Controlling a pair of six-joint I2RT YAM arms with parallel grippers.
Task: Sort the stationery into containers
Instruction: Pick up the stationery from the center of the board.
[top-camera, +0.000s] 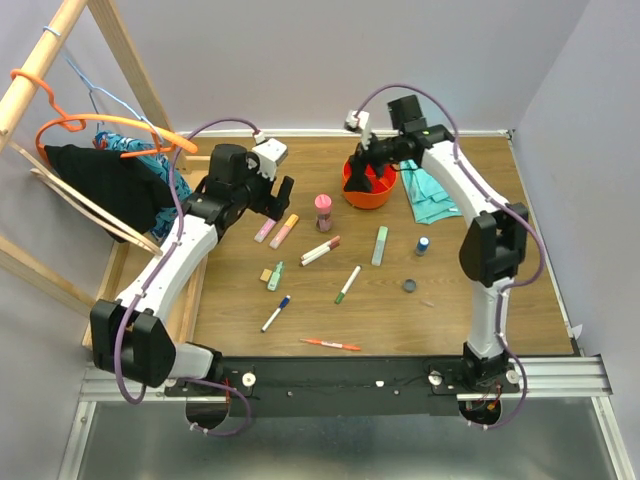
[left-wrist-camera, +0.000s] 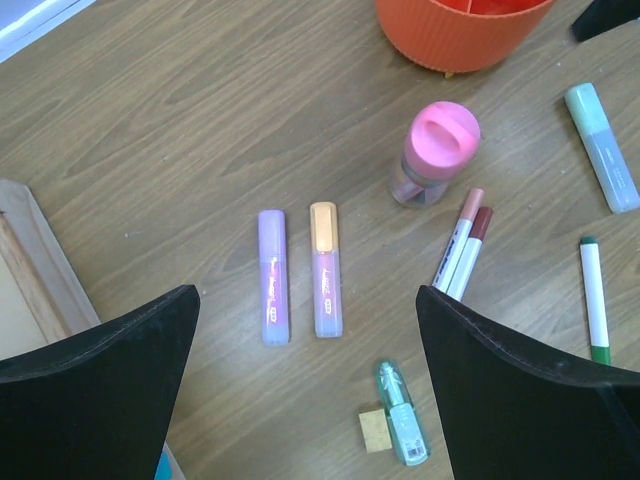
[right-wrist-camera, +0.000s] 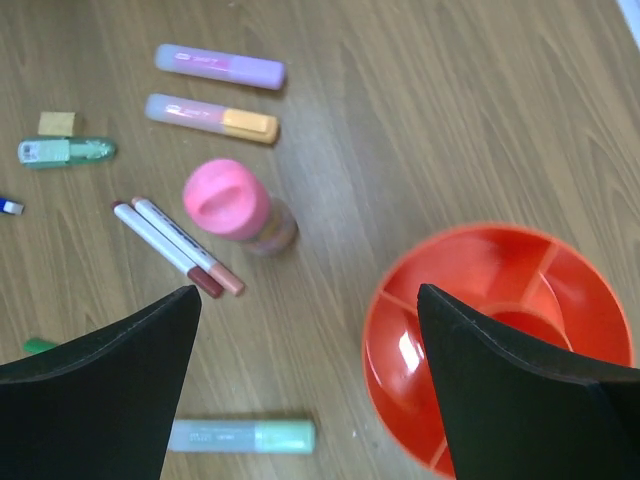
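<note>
**Top view.** Take the orange tub (top-camera: 368, 190) as your reference. Your right gripper (top-camera: 372, 165) hangs right over the tub's mouth, jaws spread, nothing held. Your left gripper (top-camera: 270, 200) hovers to the tub's left, jaws spread as well, empty. No stationery shows inside the tub. The pink glue bottle (top-camera: 323, 210) stands just left of it. The purple highlighter (top-camera: 265, 230) and orange-capped highlighter (top-camera: 285, 231) lie further left and nearer the arm bases. The rest is scattered on the tub's near side.

**Left wrist view.** Step in hand, as I read it: the right gripper's pick of the pink glue bottle.
- Both highlighters lie parallel with a narrow gap between them, and both fall between the fingers (left-wrist-camera: 100, 400).
- The tub is at the top edge, with the glue bottle between it and the pair.
- The closing line already crosses their short side, so keep that wrist angle.
- Shift sideways until one highlighter alone is centred, or you will likely pinch both and one may slip out.
- Come down at mid-barrel.

**Right wrist view.** The tub shows at lower right, partly behind a finger. The compartments that show hold nothing. Move this arm off the tub before the left one brings its load, to avoid a clash over the rim.
</note>
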